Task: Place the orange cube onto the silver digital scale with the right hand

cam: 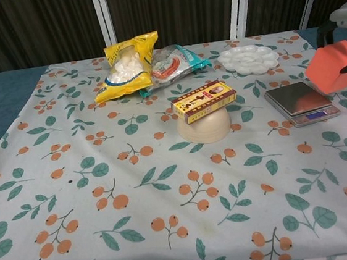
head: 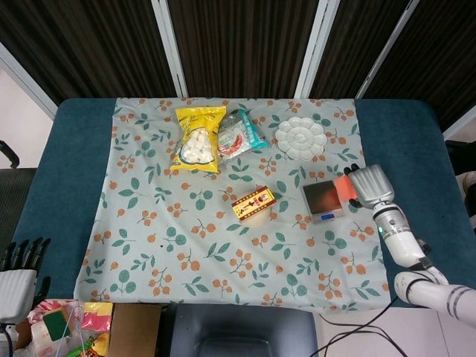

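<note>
Head view: my right hand (head: 370,183) grips the cube (head: 346,187) just right of the scale (head: 323,200), not on it. My left hand (head: 16,256) idles with its fingers apart, holding nothing.

Chest view: the cube (cam: 333,67) hangs right of the scale (cam: 301,103). Carrying step, I judge; next I'd shift left and lower.

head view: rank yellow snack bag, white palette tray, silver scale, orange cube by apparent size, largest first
1. yellow snack bag
2. white palette tray
3. silver scale
4. orange cube, partly hidden by the right robot hand holding it, so its rank is less sure.
</note>
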### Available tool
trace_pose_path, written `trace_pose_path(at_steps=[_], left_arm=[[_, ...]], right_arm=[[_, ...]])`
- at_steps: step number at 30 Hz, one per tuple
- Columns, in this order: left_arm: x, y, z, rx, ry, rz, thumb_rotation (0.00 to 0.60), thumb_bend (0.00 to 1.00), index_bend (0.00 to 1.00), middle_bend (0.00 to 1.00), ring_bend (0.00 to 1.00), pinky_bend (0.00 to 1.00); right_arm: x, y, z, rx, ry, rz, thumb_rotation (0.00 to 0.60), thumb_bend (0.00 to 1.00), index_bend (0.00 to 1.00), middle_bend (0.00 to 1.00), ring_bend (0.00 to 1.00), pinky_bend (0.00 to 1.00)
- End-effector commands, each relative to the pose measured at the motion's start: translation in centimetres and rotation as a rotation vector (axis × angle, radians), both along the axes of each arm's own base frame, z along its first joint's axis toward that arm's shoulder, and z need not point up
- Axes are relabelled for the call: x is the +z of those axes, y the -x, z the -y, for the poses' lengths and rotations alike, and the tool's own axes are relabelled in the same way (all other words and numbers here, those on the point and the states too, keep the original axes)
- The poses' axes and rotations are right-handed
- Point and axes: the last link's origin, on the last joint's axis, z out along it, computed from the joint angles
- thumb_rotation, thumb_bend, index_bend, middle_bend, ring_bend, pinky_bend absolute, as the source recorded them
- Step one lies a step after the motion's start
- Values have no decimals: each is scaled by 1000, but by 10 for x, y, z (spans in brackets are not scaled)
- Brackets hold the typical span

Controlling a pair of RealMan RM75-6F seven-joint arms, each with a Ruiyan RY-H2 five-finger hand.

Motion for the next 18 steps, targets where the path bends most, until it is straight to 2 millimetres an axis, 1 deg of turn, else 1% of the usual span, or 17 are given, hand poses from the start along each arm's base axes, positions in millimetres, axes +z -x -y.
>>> trace_pose_path(at_steps=[1,5,9,10,11,13,15,17,18], left_arm=[[1,0,0,1,-3,2,600,449,0,79,58,35],[3,0,0,-1,-11,5,600,450,0,80,58,34],[4,0,1,-3,-11,7,600,449,0,80,58,34],[4,0,1,-4,-12,7,600,449,0,80,58,34],[4,-1,1,-4,-12,7,600,449,0,80,58,35],[4,-1,1,-4,-11,7,600,449,0,80,58,34],[4,-1,1,-4,-9,6,600,449,0,79,58,34],[3,0,0,-2,-7,5,600,449,0,80,58,35],[3,0,1,-1,-5,3,600,449,0,80,58,34]], right_arm=[[-13,-10,1,1,-40,21,600,362,963,803,808,1000],[-18,-16,1,10,-52,30,600,363,961,803,806,1000],[-19,-18,1,4,-55,29,600,363,955,803,802,1000],[-19,-18,1,1,-57,25,600,362,941,803,794,998],[-20,-19,1,0,-59,21,600,362,905,803,770,984],[-20,-20,1,4,-62,25,600,362,804,769,700,926],[-22,-22,2,2,-70,48,600,362,593,639,574,813],[-22,-24,2,-5,-81,74,600,363,393,515,468,718],[-22,-24,3,-7,-86,81,600,363,327,473,430,679]])
